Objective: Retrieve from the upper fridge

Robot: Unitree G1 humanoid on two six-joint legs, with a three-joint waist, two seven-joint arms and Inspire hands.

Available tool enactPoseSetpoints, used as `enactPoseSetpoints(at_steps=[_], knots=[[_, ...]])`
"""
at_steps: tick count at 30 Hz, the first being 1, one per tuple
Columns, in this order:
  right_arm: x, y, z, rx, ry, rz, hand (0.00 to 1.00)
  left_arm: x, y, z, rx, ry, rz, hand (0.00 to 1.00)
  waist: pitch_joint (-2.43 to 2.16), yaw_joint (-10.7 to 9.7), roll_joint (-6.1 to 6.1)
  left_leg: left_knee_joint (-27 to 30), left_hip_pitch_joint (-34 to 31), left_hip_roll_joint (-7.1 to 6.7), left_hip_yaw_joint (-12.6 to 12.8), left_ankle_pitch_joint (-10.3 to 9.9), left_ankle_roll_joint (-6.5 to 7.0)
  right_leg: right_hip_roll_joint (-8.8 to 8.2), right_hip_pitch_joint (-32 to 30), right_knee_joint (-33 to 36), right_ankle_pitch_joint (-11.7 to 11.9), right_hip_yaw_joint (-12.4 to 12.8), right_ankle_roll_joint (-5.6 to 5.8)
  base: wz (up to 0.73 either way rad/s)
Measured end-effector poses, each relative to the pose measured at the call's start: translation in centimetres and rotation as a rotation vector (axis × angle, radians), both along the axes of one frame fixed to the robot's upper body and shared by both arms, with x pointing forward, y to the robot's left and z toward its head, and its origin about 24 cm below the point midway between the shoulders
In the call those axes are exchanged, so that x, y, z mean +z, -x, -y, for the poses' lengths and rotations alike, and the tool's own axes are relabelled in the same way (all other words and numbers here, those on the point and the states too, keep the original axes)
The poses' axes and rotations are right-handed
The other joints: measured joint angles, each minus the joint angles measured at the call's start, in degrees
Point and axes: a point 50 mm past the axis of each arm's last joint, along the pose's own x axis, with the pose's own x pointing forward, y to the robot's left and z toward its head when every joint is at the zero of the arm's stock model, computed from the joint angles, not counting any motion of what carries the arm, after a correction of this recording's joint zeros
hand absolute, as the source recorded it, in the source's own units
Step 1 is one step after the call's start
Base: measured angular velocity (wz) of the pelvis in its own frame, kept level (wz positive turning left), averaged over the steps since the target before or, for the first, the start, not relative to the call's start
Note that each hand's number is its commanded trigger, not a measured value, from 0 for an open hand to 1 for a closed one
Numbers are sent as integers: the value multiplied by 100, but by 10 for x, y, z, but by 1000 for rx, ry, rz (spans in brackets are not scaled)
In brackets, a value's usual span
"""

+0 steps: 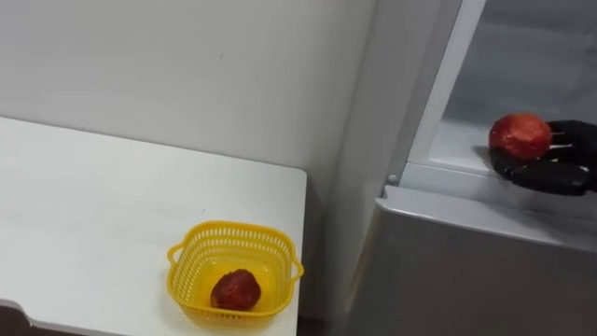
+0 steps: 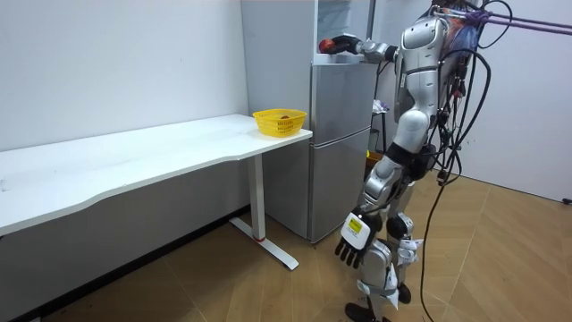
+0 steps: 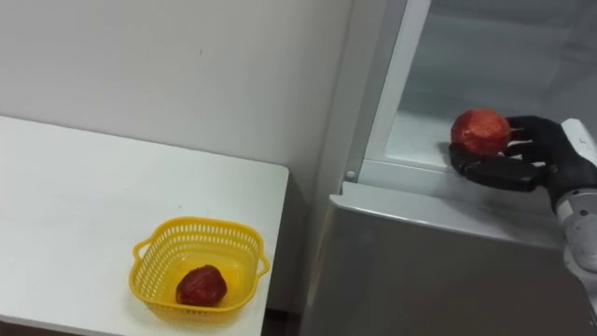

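Red round fruit (image 3: 480,132) is at the sill of the open white upper fridge compartment (image 3: 420,126), at 3 o'clock, with the curled fingers of the right hand (image 3: 504,173) closing on it. A second red fruit (image 3: 200,285) is noted in the yellow plastic basket (image 3: 196,227) at 7 o'clock on the white table (image 3: 75,187). The left hand (image 2: 351,241) hangs relaxed.

Head eyes look down; distant room view shares basket (image 1: 201,280) and fridge (image 1: 448,271).

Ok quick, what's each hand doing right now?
Left hand: open, hanging at its side.
Right hand: closing on the red fruit.
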Motion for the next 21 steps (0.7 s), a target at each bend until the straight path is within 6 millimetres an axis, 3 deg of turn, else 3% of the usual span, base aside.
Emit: enactPoseSetpoints(at_steps=[15, 21], knots=[[14, 1, 3, -24, 55, 70, 100, 0, -6, 0, -6, -1, 11, 0, 52, 42, 82, -2, 12, 5, -1, -1, -2, -1, 5, -9, 0, -14, 0, 0], [15, 1, 1, -14, 56, 78, 100, 1, -11, 0, -11, -2, 21, 0, 44, 56, 123, -10, 18, 4, 0, 0, -2, -4, 5, -8, 0, 4, 0, 0]])
